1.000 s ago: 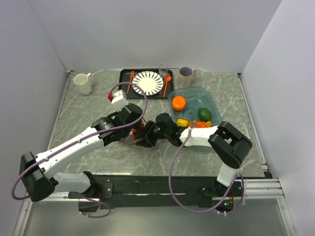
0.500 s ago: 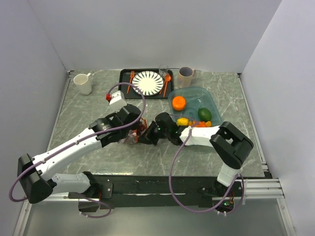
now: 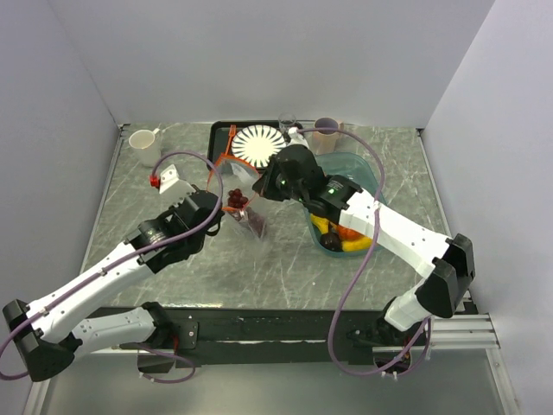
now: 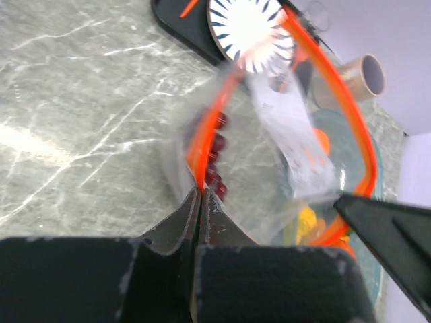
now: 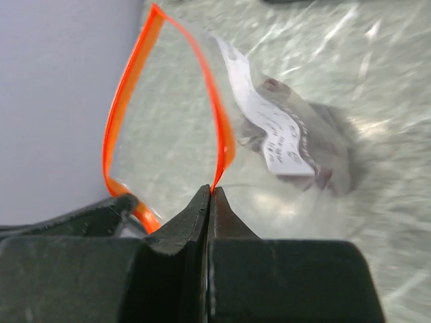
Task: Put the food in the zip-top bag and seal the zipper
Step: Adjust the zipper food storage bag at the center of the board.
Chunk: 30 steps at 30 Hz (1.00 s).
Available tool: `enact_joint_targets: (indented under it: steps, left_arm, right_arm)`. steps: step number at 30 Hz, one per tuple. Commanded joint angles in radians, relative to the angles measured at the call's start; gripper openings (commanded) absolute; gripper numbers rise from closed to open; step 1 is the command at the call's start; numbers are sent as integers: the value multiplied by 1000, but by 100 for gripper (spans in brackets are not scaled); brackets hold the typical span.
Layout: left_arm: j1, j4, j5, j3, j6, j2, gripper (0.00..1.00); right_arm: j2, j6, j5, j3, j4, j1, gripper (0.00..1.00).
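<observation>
Jaws clamped shut on both sides: left gripper (image 4: 201, 192) and right gripper (image 5: 210, 192) each pinch the zipper (image 5: 122, 108), holding the zip-top bag (image 3: 246, 212) mouth spread above the table (image 3: 285, 268). Dark purple pieces (image 4: 217, 168) inside. Right arm overhangs the teal tub (image 3: 370, 173) holding yellow pieces (image 3: 333, 242).

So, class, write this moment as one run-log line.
left end effector: shut on zipper | right end effector: shut on zipper | zip-top bag: mouth open | purple pieces: in bag | other food: in teal tub
</observation>
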State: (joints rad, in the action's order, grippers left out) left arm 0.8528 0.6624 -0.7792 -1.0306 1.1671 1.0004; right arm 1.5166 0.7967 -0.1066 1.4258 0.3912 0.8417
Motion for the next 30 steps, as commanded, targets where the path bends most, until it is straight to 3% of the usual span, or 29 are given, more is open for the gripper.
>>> enact_joint_targets:
  steps: [1, 9, 17, 23, 24, 30]
  left_arm:
    - [-29, 49, -61, -11, 26, 1, 1]
    - [-116, -33, -32, -100, -124, 18, 1]
    - [-199, -135, 115, -223, -299, 109, 1]
    - [-199, -185, 267, -134, -284, 167, 1]
    - [-199, -214, 306, -88, -287, 162, 1]
    - [-199, -322, 463, 0, -274, 167, 1]
  right_arm:
    - [-13, -106, -51, 9, 103, -9, 0]
    - [7, -96, -2, -4, 74, -13, 0]
    - [33, -82, 38, -30, 52, -35, 2]
    - [28, -42, 102, -212, -3, -39, 2]
    - [21, -37, 97, -237, -6, -41, 6]
    - [-134, -42, -13, -358, 37, -75, 53]
